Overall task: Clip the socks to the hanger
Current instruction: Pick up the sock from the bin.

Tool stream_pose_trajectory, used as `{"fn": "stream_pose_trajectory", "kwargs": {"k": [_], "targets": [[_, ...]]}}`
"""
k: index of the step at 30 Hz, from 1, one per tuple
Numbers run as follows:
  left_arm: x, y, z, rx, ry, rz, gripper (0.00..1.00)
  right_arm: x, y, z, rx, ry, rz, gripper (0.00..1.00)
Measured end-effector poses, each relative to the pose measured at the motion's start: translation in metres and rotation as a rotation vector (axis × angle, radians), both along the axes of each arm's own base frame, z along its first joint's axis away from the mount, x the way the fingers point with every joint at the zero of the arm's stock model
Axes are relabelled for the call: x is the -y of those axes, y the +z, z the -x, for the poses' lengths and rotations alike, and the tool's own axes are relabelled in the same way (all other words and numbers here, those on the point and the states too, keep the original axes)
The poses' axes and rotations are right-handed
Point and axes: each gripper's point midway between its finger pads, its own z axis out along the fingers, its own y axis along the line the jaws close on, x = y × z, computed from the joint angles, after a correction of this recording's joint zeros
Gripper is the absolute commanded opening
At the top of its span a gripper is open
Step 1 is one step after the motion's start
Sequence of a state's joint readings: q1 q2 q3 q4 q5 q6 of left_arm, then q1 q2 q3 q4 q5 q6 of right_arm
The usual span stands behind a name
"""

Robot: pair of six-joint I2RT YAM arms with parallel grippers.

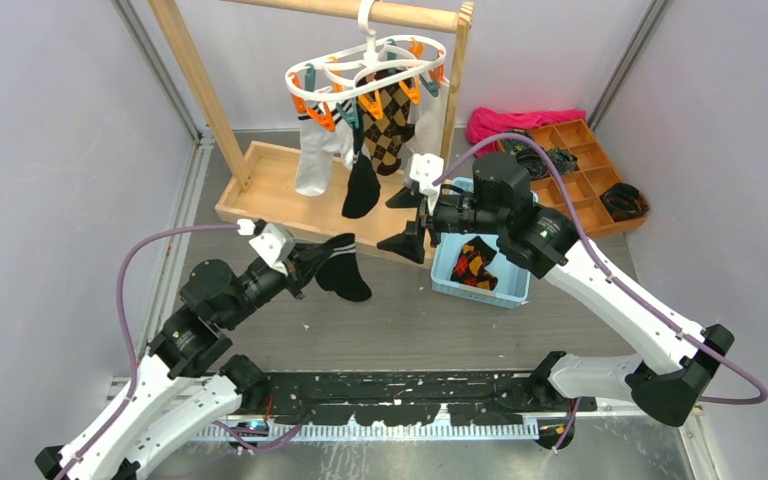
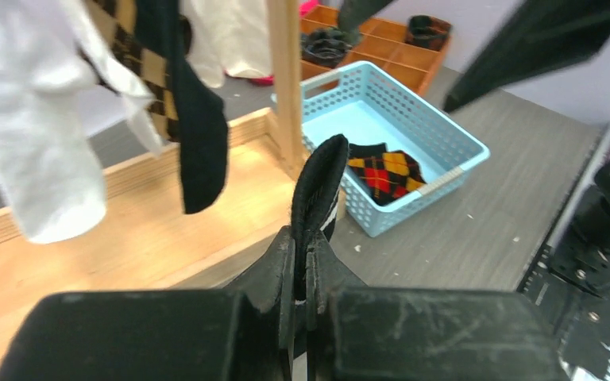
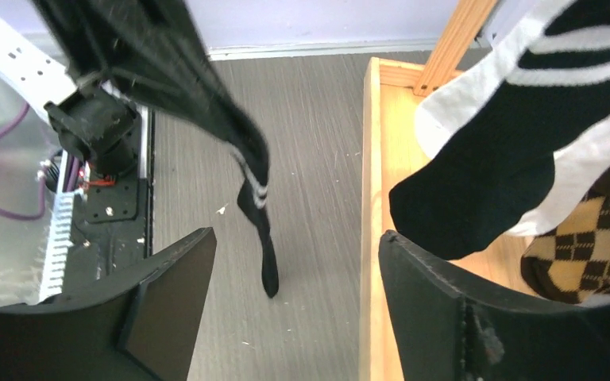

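Note:
The white hanger [image 1: 370,62] with orange and teal clips hangs by its hook from the wooden bar. One black sock [image 1: 362,187] hangs clipped on it among white and argyle socks; it also shows in the left wrist view [image 2: 200,135] and the right wrist view [image 3: 476,182]. My left gripper [image 1: 305,262] is shut on the second black sock [image 1: 345,277], held in the air left of the blue basket. Its cuff stands up between the jaws [image 2: 318,178], and its white stripes show in the right wrist view [image 3: 256,186]. My right gripper [image 1: 401,221] is open and empty, to the right of the held sock and the hanging one.
The tall wooden rack frame [image 1: 198,90] stands on a wooden base tray [image 1: 260,195]. A blue basket [image 1: 442,270] beside the tray holds a red argyle sock [image 1: 475,265]. An orange compartment box [image 1: 585,180] and pink cloth [image 1: 520,122] lie at the back right.

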State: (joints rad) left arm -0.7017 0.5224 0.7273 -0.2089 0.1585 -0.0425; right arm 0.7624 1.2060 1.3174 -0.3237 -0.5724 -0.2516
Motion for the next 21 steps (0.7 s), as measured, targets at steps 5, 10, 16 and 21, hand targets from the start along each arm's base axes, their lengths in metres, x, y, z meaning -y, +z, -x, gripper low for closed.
{"fn": "stream_pose_trajectory", "kwargs": {"k": [5, 10, 16, 21], "targets": [[-0.021, 0.021, -0.009, 0.049, 0.112, -0.024, 0.00, 0.000, -0.002, 0.010, 0.058, 0.083, 0.026, 0.90], [-0.032, 0.023, -0.019, 0.079, 0.185, -0.062, 0.00, -0.004, 0.021, 0.018, 0.107, 0.147, -0.003, 0.90], [-0.041, 0.021, -0.028, 0.080, 0.254, -0.081, 0.00, -0.021, 0.039, 0.010, 0.137, 0.131, -0.032, 0.85], [-0.045, 0.021, -0.032, 0.077, 0.289, -0.079, 0.00, -0.043, 0.042, 0.001, 0.171, 0.068, -0.031, 0.82]]}}
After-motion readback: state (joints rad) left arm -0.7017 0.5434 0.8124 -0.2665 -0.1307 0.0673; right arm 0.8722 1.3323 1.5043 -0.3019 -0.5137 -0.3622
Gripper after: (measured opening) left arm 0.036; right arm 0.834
